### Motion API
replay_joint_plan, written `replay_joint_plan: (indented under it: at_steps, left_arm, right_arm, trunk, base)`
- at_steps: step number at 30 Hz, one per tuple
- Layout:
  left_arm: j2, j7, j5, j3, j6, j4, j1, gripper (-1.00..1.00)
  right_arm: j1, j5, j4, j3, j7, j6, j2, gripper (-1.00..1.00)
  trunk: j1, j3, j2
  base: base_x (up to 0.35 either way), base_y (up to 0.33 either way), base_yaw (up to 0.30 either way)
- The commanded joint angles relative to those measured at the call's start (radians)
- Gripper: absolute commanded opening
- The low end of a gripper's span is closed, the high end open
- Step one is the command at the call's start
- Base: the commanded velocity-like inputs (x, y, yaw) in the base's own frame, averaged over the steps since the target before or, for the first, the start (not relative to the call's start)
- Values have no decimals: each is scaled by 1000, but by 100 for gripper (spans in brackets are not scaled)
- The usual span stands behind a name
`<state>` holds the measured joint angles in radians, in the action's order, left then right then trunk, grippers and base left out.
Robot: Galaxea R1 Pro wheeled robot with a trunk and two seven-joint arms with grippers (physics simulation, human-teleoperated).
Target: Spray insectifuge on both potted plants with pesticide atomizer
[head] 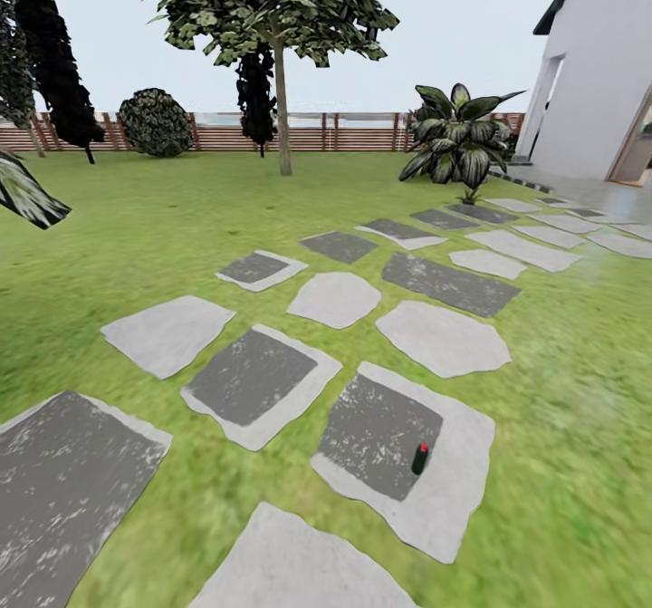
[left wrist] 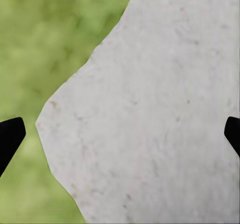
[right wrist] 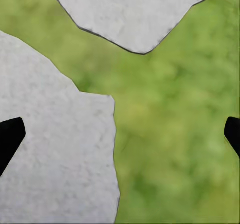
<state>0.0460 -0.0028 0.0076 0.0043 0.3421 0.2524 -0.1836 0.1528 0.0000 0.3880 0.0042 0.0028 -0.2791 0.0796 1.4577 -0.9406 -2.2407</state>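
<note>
The small slim dark green pesticide atomizer (head: 420, 458) with a red top stands upright on a flat stepping stone (head: 453, 490), on the dark grey centre patch close to that patch's border with the pale outer band. This stone lies in the near right part of the green lawn (head: 136, 246) as seen from the head camera.

Further grey and white stepping stones (head: 335, 298) run in a loose double row from the foreground toward a white house wall (head: 598, 82) at the far right. A large palm-like shrub with striped leaves (head: 457, 141) grows beside the far end of the path. A slender-trunked tree (head: 281, 91) stands near the middle of the lawn's far side, a round dark bush (head: 156, 122) sits to its left, and a brown slatted wooden fence (head: 344, 133) closes the garden behind them.

Left gripper (left wrist: 120, 134): the wrist camera looks straight down on a pale grey stone slab (left wrist: 160, 114) with grass (left wrist: 45, 38) along one edge. The two black fingertips (left wrist: 10, 136) show at opposite margins of the frame, spread wide, with nothing between them.

Right gripper (right wrist: 120, 134): the wrist camera looks down on grass (right wrist: 175, 134) bordered by two pale stone slabs (right wrist: 55, 159). The two black fingertips (right wrist: 10, 136) likewise sit at opposite margins, spread wide, with nothing between them.
</note>
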Motion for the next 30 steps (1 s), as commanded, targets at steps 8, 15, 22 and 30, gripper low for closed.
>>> replay_joint_plan:
  at_steps: [8,15,22,30]
  left_arm:
    - [0,0,2,0,4,-1,0,100]
    - [0,0,2,0,5,-1,1,100]
    - [0,0,1,0,5,-1,1,100]
    - [-1,-1,-10,-3,5,-1,0,100]
  right_arm:
    - [1,0,-1,1,0,-3,0,100]
    - [1,0,-1,0,-1,-3,0,100]
    - [1,1,-1,0,-2,-3,0,100]
    - [1,1,-1,0,-5,-3,0,100]
  trunk:
    - [0,-1,0]
    - [0,-1,0]
    - [0,-1,0]
    - [0,-1,0]
  base:
    - [295,-80,0]
    - [59,-76,0]
    - [2,-3,0]
    - [0,0,0]
